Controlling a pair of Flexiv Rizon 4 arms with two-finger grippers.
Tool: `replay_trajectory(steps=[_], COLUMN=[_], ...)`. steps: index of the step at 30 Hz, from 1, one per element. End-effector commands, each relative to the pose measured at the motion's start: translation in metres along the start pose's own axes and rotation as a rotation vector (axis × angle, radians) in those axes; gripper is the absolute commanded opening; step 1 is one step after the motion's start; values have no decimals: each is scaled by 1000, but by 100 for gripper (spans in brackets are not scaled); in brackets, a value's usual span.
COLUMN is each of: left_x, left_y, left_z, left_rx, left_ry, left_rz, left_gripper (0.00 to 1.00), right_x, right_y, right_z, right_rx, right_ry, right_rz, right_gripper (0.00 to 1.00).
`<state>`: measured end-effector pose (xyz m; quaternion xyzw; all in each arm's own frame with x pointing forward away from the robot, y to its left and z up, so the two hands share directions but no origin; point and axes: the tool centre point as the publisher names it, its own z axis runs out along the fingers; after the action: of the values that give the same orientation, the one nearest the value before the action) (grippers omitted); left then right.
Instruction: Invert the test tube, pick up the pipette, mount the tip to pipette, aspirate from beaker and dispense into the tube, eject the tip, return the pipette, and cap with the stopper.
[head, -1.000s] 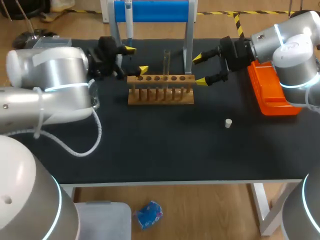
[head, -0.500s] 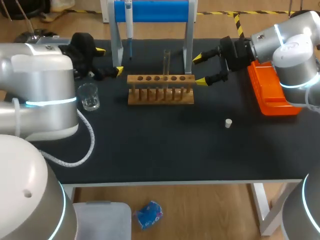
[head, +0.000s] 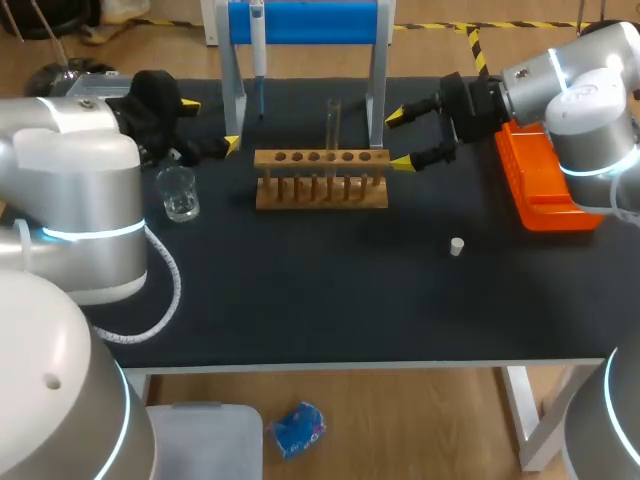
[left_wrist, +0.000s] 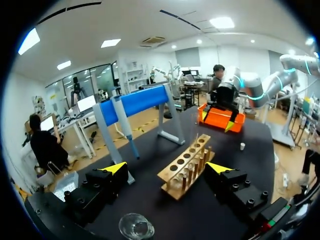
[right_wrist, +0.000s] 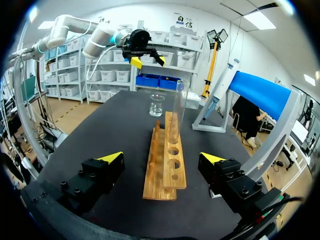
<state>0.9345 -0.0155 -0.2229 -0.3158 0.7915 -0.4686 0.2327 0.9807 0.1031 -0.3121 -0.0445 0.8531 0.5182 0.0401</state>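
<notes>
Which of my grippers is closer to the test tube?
The right gripper, open just off the rack's right end. The left gripper, also open, sits farther from the test tube, past the rack's left end near the beaker.

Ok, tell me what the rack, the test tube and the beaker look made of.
Test tube rack: apparently wood, matte light brown, with drilled holes and dowel posts.
Test tube: transparent and thin-walled, likely glass, perhaps clear plastic.
Beaker: transparent and glossy with bright glints, so glass or clear plastic; the look leaves it open.
</notes>
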Motion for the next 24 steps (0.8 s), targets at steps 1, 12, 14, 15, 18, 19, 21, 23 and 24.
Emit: replay_trajectory(steps=[1, 12, 14, 15, 18, 19, 21, 23, 24], left_x=[-20, -94, -106, -112, -130, -136, -145, -155, -158], left_y=[3, 21, 27, 29, 39, 42, 47, 53, 56], left_z=[-15, -52, -55, -55, -56, -55, -54, -52, -50], left_rx=[26, 83, 86, 89, 90, 91, 86, 85, 84], left_ry=[-21, -116, -143, -147, -168, -175, -185, -200, -208], left_rz=[-46, -218, -225, -243, -289, -303, -325, -341, -347], left_gripper=[100, 100, 100, 100, 100, 100, 100, 100, 100], right_x=[14, 79, 90, 95, 112, 116, 126, 135, 139], right_y=[6, 38, 44, 46, 52, 53, 55, 56, 56], right_z=[-11, -27, -29, -29, -29, -29, -28, -27, -27], right_rx=[-42, -249, -254, -259, -285, -297, -317, -334, -339], right_ry=[-7, -6, -9, -10, -12, -11, -2, -4, -5], right_rz=[14, 68, 68, 67, 70, 71, 87, 96, 99], right_gripper=[100, 100, 100, 100, 100, 100, 100, 100, 100])
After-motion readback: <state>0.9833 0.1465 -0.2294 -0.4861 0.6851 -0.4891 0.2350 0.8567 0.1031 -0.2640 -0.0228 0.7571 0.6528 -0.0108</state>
